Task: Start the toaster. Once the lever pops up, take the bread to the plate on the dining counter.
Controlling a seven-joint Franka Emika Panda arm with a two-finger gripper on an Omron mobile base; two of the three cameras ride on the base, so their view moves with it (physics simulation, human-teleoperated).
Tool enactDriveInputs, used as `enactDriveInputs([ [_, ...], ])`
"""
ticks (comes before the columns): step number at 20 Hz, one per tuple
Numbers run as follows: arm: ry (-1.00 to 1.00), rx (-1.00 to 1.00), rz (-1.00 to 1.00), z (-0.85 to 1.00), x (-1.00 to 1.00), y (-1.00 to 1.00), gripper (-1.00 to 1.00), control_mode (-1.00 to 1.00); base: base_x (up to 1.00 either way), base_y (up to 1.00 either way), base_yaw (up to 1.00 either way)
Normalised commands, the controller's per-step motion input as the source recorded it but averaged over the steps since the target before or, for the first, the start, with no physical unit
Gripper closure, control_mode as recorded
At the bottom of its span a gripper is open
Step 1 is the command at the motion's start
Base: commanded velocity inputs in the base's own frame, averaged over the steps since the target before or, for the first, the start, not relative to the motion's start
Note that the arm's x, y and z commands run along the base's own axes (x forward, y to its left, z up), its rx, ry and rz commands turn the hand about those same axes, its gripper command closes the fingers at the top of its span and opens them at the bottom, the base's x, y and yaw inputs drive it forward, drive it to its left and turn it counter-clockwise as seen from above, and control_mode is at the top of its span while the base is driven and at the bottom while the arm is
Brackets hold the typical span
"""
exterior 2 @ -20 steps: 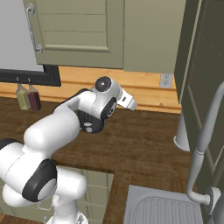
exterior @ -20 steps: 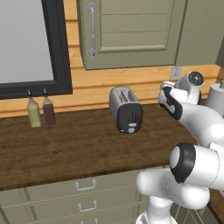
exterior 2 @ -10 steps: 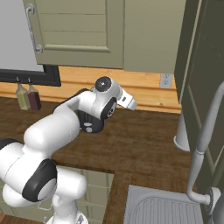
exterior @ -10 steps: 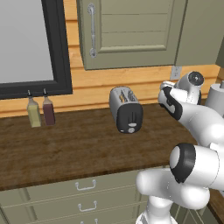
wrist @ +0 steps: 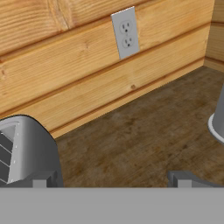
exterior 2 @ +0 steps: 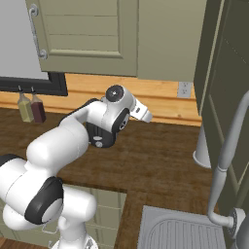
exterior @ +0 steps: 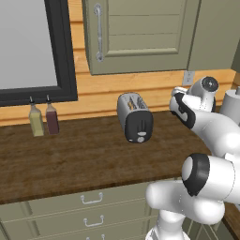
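Note:
The silver toaster [exterior: 135, 116] stands on the dark wood counter [exterior: 79, 159] against the wall, its black end panel [exterior: 139, 127] facing me. A tan sliver that may be the bread [exterior: 132, 104] shows in its top slots. In the hand view the toaster [wrist: 24, 148] rises at the left edge, beside the left fingertip. My gripper [wrist: 111, 180] is open, its tips far apart with nothing between them, and hovers just right of the toaster, pointed at the wood wall. The plate and the dining counter are out of view.
Two bottles [exterior: 36, 120] [exterior: 51, 119] stand left of the toaster under a black-framed window. A wall outlet [wrist: 125, 33] is ahead of the hand. To the right are a grey post [exterior 2: 202, 146], a curved faucet [exterior 2: 226, 155] and a sink [exterior 2: 185, 231].

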Motion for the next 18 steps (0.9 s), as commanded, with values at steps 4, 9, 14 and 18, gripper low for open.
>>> enactDriveInputs([
  [4,0.00,0.00,0.00,0.00,0.00,0.00,-1.00,-1.00,0.00,0.00,0.00],
  [9,0.00,0.00,0.00,0.00,0.00,0.00,-1.00,-1.00,0.00,0.00,0.00],
  [14,0.00,0.00,0.00,0.00,0.00,0.00,-1.00,-1.00,0.00,0.00,0.00],
  [18,0.00,0.00,0.00,0.00,0.00,0.00,-1.00,-1.00,0.00,0.00,0.00],
])
